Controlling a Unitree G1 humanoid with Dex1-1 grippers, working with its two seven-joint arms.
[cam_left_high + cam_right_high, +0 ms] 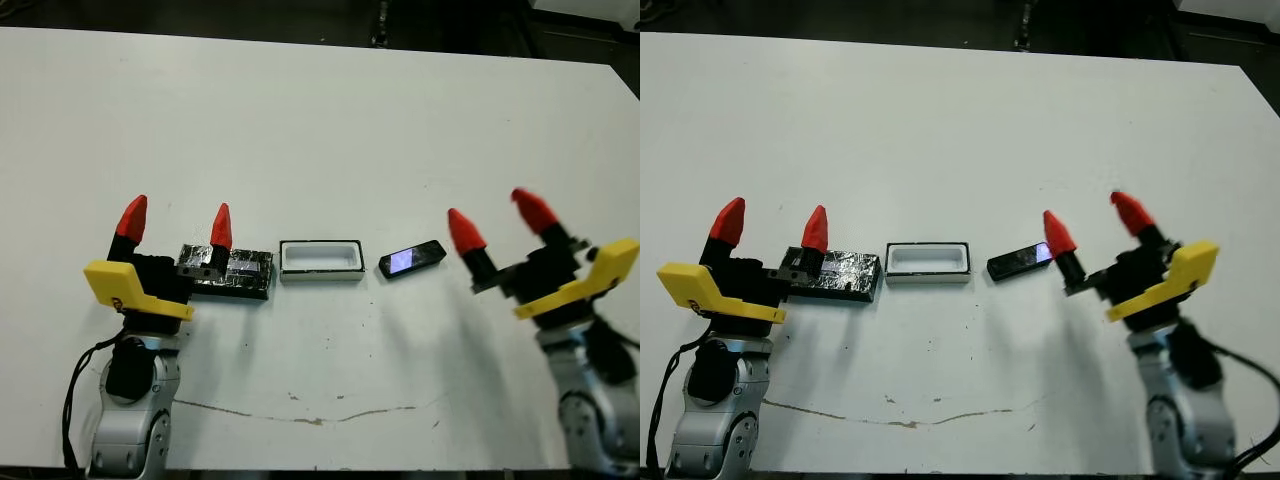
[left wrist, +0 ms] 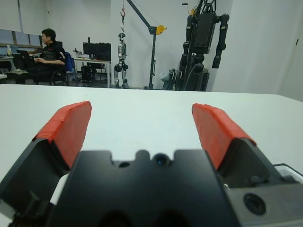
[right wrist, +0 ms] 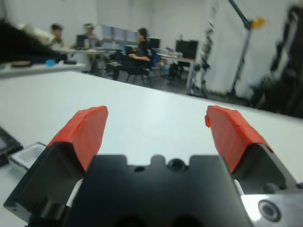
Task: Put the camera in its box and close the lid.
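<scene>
Bright, even overhead light is washing the table (image 1: 320, 120) white.
Soft shadows are falling toward the near edge; the camera (image 1: 411, 260) is glinting bluish, and the right wrist view's background is smearing with blur.

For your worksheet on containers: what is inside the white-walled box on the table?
Nothing shows inside the box: only its bare white floor. The camera lies outside it toward the right pincer; the lid lies on its other side. The near wall hides a strip of the floor.

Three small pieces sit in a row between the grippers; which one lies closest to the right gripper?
The camera, the dark bar with the glossy bluish face at the row's right end. The white-walled box sits in the middle; the crinkly black lid lies by the left gripper.
</scene>
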